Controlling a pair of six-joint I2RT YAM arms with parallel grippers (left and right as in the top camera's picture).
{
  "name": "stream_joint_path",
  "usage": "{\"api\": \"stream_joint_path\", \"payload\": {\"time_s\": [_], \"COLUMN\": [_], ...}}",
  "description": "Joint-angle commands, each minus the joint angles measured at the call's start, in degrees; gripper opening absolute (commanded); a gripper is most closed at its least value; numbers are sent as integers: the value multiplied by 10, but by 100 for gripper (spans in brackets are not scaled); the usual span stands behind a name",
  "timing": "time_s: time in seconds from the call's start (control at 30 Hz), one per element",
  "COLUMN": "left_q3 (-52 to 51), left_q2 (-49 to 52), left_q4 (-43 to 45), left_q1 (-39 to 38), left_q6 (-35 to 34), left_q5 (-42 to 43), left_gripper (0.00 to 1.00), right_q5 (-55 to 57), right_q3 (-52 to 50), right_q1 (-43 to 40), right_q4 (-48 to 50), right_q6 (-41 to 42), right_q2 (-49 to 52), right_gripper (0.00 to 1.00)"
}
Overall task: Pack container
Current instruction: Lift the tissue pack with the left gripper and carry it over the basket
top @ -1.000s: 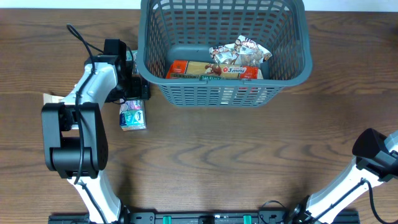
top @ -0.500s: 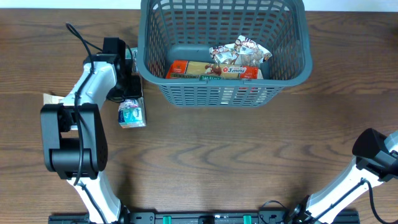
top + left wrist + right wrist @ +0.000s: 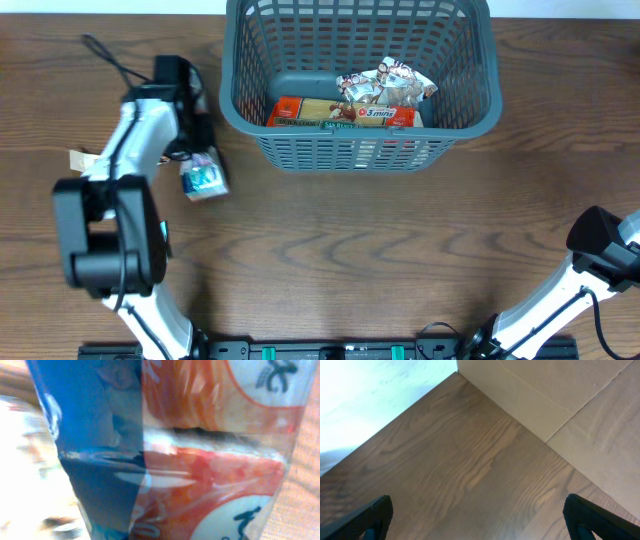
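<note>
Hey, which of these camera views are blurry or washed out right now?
Left wrist: the packet fills the frame, soft and out of focus, with glare streaks on its wrapper. Right wrist: table grain sharp, top-left corner washed out pale. Overhead: even light, container crisp.

Blurred snack packet point(image 3: 200, 470) filling left wrist view, container point(image 3: 360, 150) far rim cropped, right arm point(image 3: 600, 250) cut off.

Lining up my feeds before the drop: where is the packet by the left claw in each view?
Overhead: packet left of centre, off the lower-left corner of the basket.
Left wrist: packet fills the frame, blue and orange, very close.
Right wrist: not in it.
Shared landmark: the wood table, a sliver at the right edge in left wrist, most of right wrist.
</note>
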Motion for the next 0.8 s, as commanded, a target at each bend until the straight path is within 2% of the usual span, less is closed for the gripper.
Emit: {"api": "stream_joint_path", "payload": {"time_s": [0.0,0.13,0.23,0.43,0.5,0.6,0.77], "left_q3": [60,127,189,336,358,360,360], "left_q2": [-89,-157,-191,-204,-203,-198,-149], "left_q4": [5,3,-5,-21,-12,4,5], "left_q1": [42,54,29,-100,-147,-205,-260], "left_q6": [-55,-46,-15,75,101,106,121], "left_q5": [-49,-48,-48,-49,-55,-54,-26], "left_gripper": [6,6,6,6,6,6,6], "right_q5": [2,2,2,2,2,2,2], "right_q3": [1,1,1,1,1,1,1], "right_q1": [-6,-6,-6,-6,-6,-6,-6], "right_q4": [0,0,0,-1,-1,-1,-2], "right_q6": [6,6,6,6,6,6,6], "right_q2": [0,0,0,0,0,0,0], "right_gripper": [99,99,99,99,99,99,99]}}
